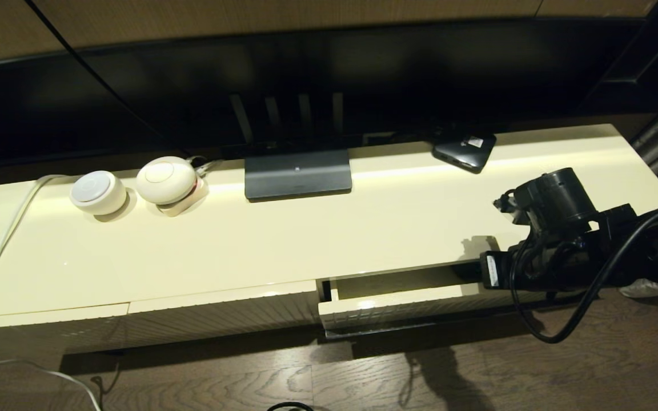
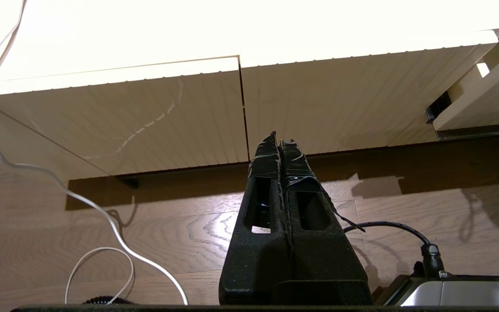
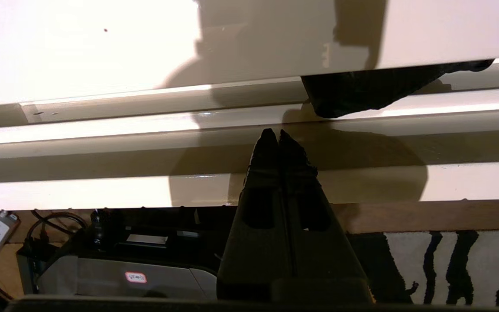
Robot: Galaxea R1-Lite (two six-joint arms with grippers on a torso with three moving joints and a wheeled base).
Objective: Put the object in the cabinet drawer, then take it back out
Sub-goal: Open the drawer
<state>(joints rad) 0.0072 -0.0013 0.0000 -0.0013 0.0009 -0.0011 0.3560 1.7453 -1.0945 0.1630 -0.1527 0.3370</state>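
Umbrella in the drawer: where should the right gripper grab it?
Probably the exposed fabric bulge of the umbrella, from the front through the drawer gap; no handle shows, the rest lies under the cabinet top. The right gripper is shut.

A living room in a home is indicated — a long, low, glossy cream TV cabinet point(image 1: 283, 240) is set against a dark wall, and a large flat television point(image 1: 306, 85) is seen behind a grey router on it. Two round white speaker-like devices point(image 1: 135, 185) and a small flat black box with a white label point(image 1: 465, 149) are seen on its top. Wood-grain plank flooring point(image 1: 363, 377) is laid below — in the right wrist view a black-and-white patterned rug point(image 3: 457, 260) is shown on it. A white cable point(image 2: 59, 186) is trailed across the floor.
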